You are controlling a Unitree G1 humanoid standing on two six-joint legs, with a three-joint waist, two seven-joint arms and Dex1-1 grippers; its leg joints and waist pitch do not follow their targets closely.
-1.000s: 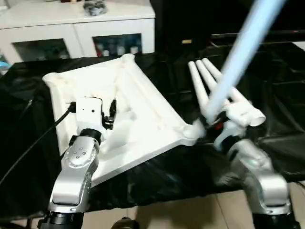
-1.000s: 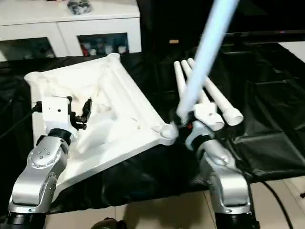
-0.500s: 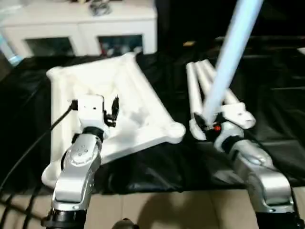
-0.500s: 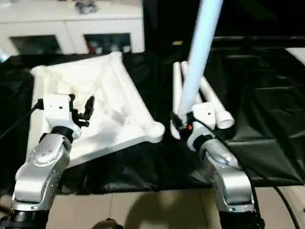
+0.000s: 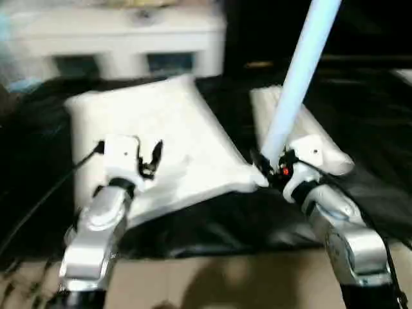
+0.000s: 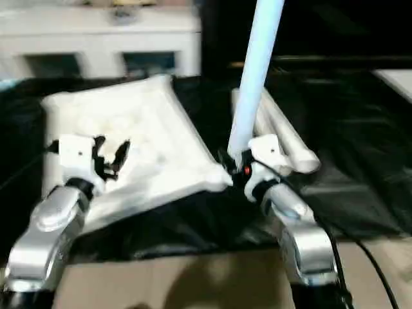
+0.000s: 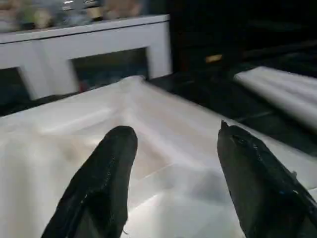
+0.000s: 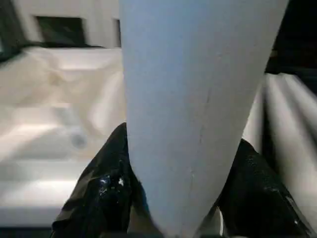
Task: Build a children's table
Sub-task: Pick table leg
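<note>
Upturned tabletop [image 5: 154,138]; leg [image 5: 296,84] seemingly upright.

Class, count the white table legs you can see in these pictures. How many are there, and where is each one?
At least 3: one leg stands nearly upright, clamped in the right gripper; at least two spare legs lie side by side on the black cloth behind it. Blur may hide another.

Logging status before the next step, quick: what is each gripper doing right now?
Left gripper: open, empty, over the tabletop.
Right gripper: shut on a leg.

Held leg [image 5: 297,77] top cut off; tabletop [image 5: 154,135] blurred.
</note>
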